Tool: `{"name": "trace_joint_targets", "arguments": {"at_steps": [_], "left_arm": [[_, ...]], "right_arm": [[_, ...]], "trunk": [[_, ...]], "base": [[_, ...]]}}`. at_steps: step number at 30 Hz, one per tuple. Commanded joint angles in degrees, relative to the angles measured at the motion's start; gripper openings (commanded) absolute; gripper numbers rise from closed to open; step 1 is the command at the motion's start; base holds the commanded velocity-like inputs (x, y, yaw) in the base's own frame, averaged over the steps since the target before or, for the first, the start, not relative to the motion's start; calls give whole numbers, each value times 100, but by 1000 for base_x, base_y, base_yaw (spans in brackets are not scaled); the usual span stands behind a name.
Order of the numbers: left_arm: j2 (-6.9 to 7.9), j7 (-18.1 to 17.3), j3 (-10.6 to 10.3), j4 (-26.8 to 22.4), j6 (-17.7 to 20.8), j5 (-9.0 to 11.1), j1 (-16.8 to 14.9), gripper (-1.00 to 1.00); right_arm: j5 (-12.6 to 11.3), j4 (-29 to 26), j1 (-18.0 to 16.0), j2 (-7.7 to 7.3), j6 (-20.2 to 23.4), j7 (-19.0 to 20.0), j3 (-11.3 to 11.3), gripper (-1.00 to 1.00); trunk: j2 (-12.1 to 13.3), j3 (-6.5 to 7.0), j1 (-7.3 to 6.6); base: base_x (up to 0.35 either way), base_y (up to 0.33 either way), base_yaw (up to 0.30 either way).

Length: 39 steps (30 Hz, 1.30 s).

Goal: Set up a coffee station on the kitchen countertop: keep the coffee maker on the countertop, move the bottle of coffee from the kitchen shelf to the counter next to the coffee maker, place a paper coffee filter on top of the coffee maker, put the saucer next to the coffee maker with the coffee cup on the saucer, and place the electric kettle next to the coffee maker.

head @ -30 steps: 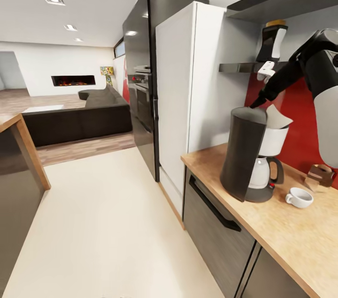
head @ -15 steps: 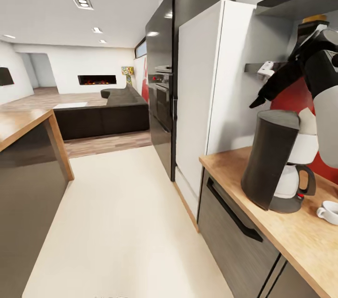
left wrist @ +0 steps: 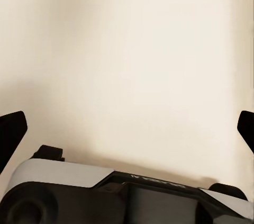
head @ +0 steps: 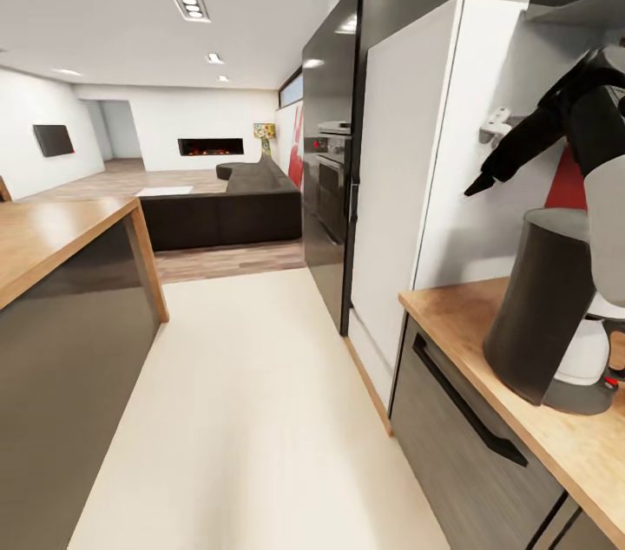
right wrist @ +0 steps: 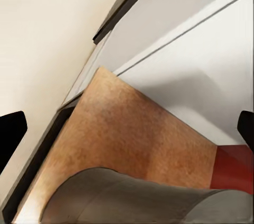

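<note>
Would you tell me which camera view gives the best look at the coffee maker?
The head view: the coffee maker stands on the kitchen countertop, its tall dark body and flat top seen from the side. The right wrist view looks down on its curved grey top. The left wrist view faces a plain pale surface.

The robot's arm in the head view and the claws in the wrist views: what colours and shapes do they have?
In the head view, the right arm is glossy black, rounded, narrowing to a pointed black tip, beside a pale grey shell. The left claw and the right claw each have two black, flat fingers. The left wrist body is light grey over black, with small unreadable lettering.
</note>
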Motion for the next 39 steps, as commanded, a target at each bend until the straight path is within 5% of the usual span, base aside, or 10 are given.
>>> {"name": "trace_joint_targets", "arguments": {"at_steps": [1, 7, 23, 33, 34, 37, 39], "left_arm": [[-5, -4, 16, -10, -3, 19, 2, 100], [-5, -4, 16, -10, -3, 19, 2, 100], [-5, -4, 16, -10, -3, 19, 2, 100], [29, 1, 8, -26, -3, 25, 2, 100], [29, 1, 8, -26, -3, 25, 2, 100], [30, 0, 7, -26, -3, 25, 2, 100], [30, -2, 7, -27, -3, 25, 2, 100]], "right_arm": [[41, -39, -38, -38, 94, 63, 11, 100], [236, -231, -233, -114, 286, 249, 11, 100], [230, -425, -752, -116, 374, 249, -5, 100], [-94, -684, -557, 208, 666, -43, -328, 100], [-1715, -1903, 211, 1171, 1249, -82, -2080, 100], [-2079, -2181, 477, 1230, 1296, -89, -2127, 100], [-2548, -2539, 815, 1270, 1575, -93, -2158, 100]], "trunk": [[-3, -7, 2], [-3, -7, 2], [-3, -7, 2], [-3, -7, 2], [-3, -7, 2], [-3, -7, 2], [-3, -7, 2]], "base": [[0, 0, 0], [0, 0, 0], [0, 0, 0], [0, 0, 0], [0, 0, 0], [0, 0, 0], [0, 0, 0]]}}
